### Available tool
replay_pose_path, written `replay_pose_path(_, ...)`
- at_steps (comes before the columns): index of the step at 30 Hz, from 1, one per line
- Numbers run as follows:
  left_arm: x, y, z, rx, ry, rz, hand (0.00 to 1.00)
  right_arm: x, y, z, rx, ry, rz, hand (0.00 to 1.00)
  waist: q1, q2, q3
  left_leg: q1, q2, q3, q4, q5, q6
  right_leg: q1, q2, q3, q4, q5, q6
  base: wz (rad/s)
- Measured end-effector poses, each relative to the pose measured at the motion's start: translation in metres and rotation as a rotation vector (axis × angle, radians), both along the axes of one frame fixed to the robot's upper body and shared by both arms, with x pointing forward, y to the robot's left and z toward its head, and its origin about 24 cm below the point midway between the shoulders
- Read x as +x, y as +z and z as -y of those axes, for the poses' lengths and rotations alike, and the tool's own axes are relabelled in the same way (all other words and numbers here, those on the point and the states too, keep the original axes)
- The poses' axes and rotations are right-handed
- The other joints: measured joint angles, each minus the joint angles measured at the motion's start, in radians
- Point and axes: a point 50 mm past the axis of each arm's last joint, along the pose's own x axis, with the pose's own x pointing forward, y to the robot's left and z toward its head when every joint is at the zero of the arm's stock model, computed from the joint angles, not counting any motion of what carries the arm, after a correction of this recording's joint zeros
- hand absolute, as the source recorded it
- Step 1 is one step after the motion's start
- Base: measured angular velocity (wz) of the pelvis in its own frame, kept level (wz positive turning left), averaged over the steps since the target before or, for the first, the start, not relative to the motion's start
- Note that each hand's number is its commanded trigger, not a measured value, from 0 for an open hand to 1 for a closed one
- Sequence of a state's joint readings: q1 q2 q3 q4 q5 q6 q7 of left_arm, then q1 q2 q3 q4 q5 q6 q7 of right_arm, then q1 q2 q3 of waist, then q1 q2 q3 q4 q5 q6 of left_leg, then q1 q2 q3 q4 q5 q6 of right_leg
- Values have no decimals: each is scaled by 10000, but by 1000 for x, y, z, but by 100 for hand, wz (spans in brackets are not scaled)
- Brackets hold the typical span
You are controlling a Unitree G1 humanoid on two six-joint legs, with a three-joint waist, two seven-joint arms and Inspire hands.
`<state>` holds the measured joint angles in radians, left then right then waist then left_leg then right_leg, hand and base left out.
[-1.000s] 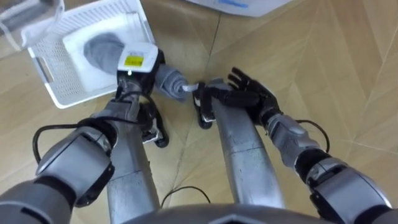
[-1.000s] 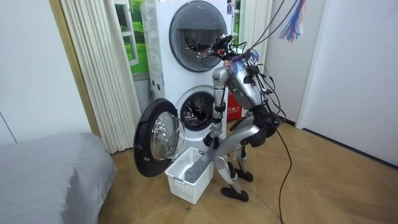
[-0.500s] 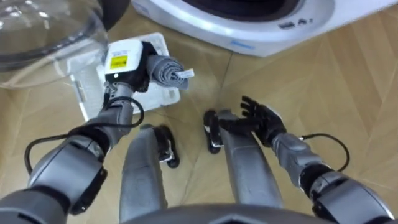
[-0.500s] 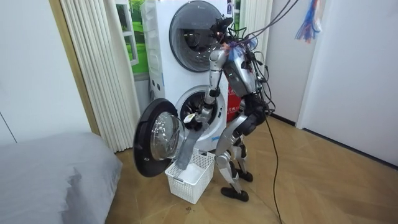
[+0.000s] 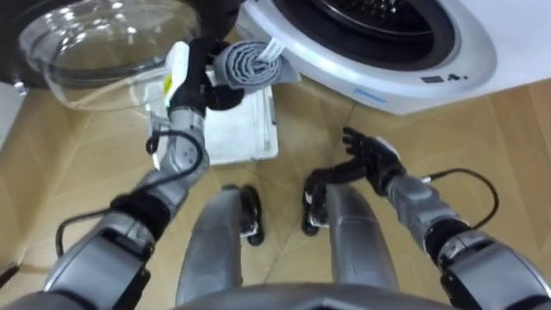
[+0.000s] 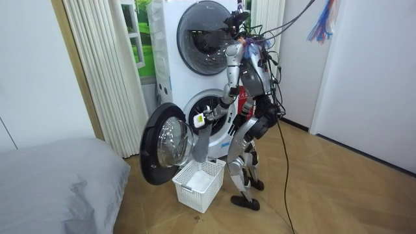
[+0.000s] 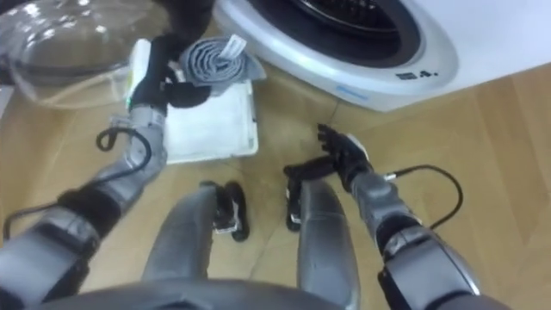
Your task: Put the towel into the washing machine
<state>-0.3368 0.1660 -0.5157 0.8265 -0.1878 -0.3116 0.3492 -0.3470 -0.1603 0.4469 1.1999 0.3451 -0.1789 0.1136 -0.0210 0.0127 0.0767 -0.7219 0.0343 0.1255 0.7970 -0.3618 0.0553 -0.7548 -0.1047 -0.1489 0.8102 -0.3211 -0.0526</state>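
Observation:
My left hand [image 5: 191, 79] [image 7: 157, 76] is shut on a grey towel [image 5: 245, 65] [image 7: 211, 58], lifted above the white basket [image 5: 244, 129] and close to the washing machine's open drum [image 5: 379, 21]. In the room view the towel [image 6: 201, 139] hangs long from that hand [image 6: 201, 119] in front of the lower drum [image 6: 209, 116]. My right hand [image 5: 368, 158] [image 7: 340, 153] is open, low at the right above the floor, holding nothing.
The washer's round glass door [image 5: 103, 43] [image 6: 162, 144] stands swung open at my left. The white plastic basket [image 6: 198, 185] sits on the wood floor just before the machine. A grey bed [image 6: 52, 188] lies at the room view's left.
I have straightened up from the basket. The left hand has lifted the towel out and up toward the drum opening. The right hand stays open and low.

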Motion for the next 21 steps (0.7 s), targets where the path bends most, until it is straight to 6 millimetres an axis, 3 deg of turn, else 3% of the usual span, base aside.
replay_pose_path(6,-21,-23,9,-2771,-1229,-2051,100,0,0,-5,166,100,23,0,-23,-106,-161,21,59,-147,-458,427,1,228,123,-201,-736,531,-25,6)
replay_pose_path(11,-33,-33,16,-4188,-2483,-3202,100,-4,-2,-8,100,648,-100,0,-14,-89,-189,268,77,-168,-580,508,24,548,175,-242,-1031,737,-7,-5)
replay_pose_path(15,-41,-38,21,-5402,-3030,-4002,100,-5,-2,-9,-56,901,-85,0,-7,10,-286,340,55,-142,-841,672,56,608,193,-233,-1316,925,10,0)
replay_pose_path(21,-46,-39,26,-6466,-3572,-4652,100,-14,-7,-8,9,841,-300,0,-32,60,-318,414,51,-132,-962,743,39,665,198,-241,-1375,953,-3,1)
